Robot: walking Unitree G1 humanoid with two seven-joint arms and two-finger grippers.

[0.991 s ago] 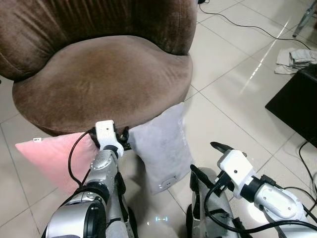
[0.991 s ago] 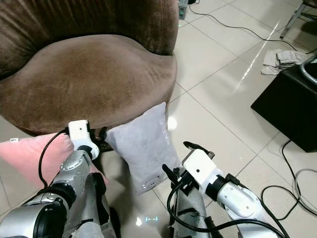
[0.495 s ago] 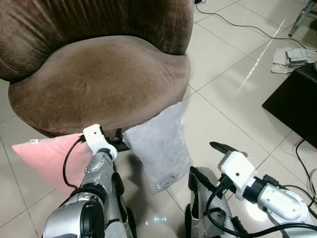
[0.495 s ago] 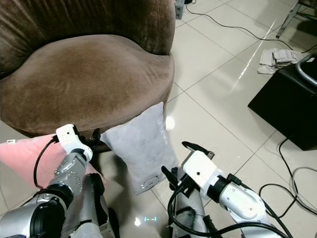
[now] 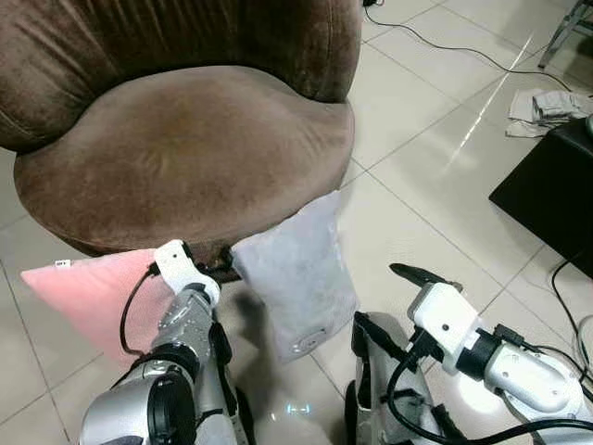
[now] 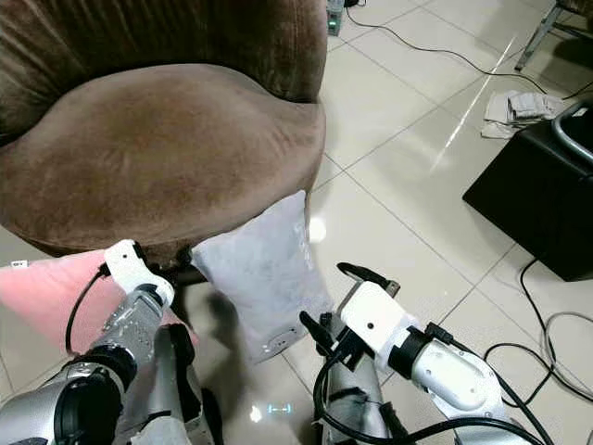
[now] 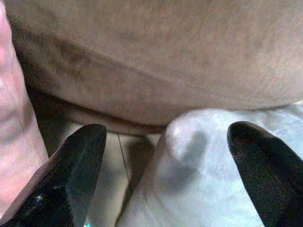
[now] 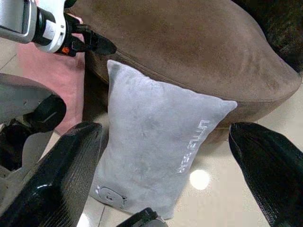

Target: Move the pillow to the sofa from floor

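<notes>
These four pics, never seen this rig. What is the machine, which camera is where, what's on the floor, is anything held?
It is a humanoid robot with two silver arms, each ending in two long black fingers. Two pictures come from the stereo camera on its head, looking down; the other two come from cameras on the wrists, looking along the fingers.

On the tiled floor, a grey pillow and a pink pillow lean against a brown sofa.

The left gripper is open at the grey pillow's top corner, one finger on each side, not closed on it. The right gripper is open too, low on the pillow's right. Nothing is held.
</notes>
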